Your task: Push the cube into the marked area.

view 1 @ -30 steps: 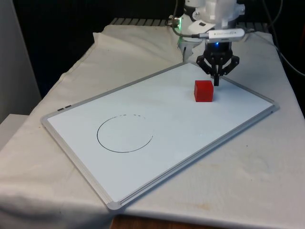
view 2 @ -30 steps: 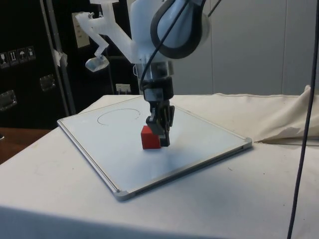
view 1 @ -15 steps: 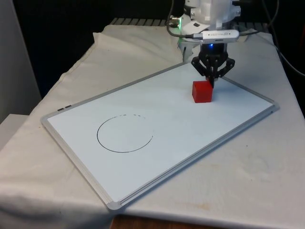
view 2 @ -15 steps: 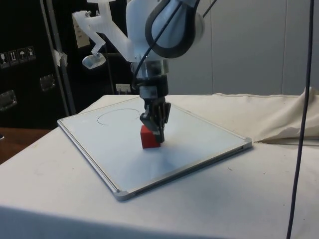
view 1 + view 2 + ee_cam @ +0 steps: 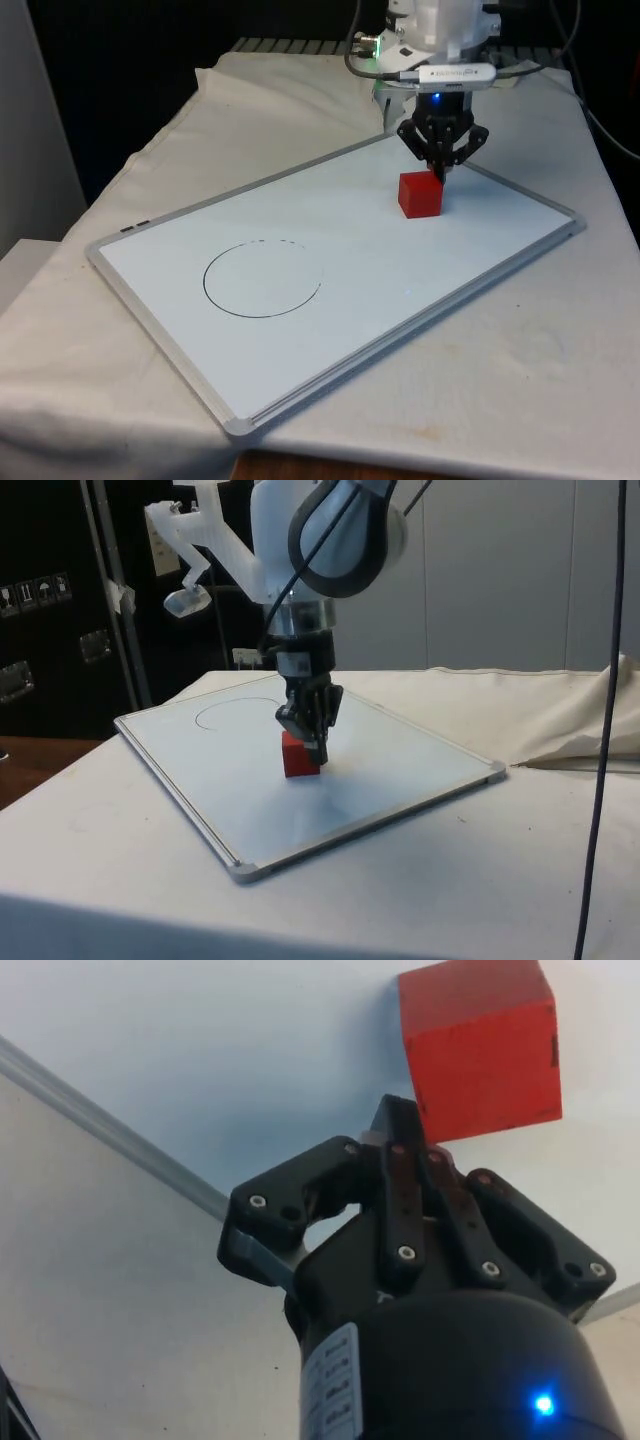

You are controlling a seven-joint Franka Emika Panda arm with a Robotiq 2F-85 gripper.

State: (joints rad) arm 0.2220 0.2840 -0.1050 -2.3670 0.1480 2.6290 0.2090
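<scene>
A red cube (image 5: 419,194) (image 5: 299,755) (image 5: 480,1045) rests on the whiteboard (image 5: 330,270) near its far corner. My gripper (image 5: 441,173) (image 5: 317,752) (image 5: 402,1125) is shut with nothing between its fingers. Its tips press against the cube's far side, on the side facing away from the circle. The marked area is a thin black circle (image 5: 263,280) (image 5: 240,714) drawn on the board, well off toward the front view's left and nearer the camera than the cube.
The whiteboard's grey metal frame (image 5: 520,262) (image 5: 360,825) lies on the white cloth. Bare cloth surrounds the board on every side. The arm's base (image 5: 400,60) stands just behind the board's far corner.
The shut gripper has closed up to the cube and shoved it a short way toward the front view's left, in the direction of the circle.
</scene>
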